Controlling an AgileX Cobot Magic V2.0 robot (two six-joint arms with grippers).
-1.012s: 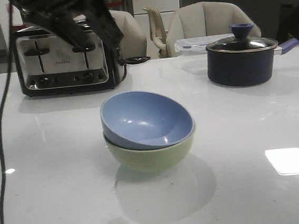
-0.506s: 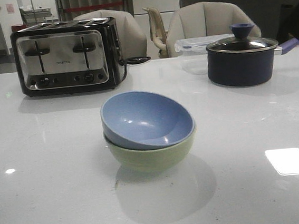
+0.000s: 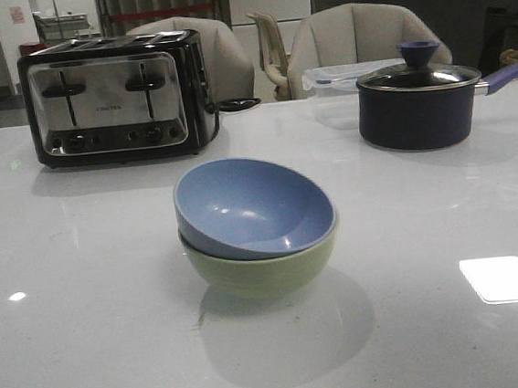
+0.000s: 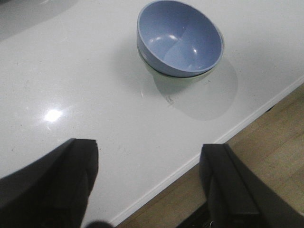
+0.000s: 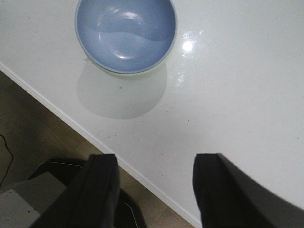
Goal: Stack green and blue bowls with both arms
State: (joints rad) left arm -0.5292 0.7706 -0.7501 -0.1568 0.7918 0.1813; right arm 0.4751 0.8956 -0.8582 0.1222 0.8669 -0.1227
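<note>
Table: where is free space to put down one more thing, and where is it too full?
Free: the near table in front of the stacked blue bowl and green bowl, and both sides of them. Crowded: the far edge, with toaster, saucepan and clear container.

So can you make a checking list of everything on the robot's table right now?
Surface: white glossy table, glare patches.
Job's things: blue bowl sits tilted inside green bowl.
Clutter: toaster, lidded saucepan, clear plastic container behind it.
Grippers: left gripper open, holding nothing; right gripper open, holding nothing; both away from the bowls.
Cables: nothing seen.
Surroundings: chairs behind the table, wooden floor.
</note>
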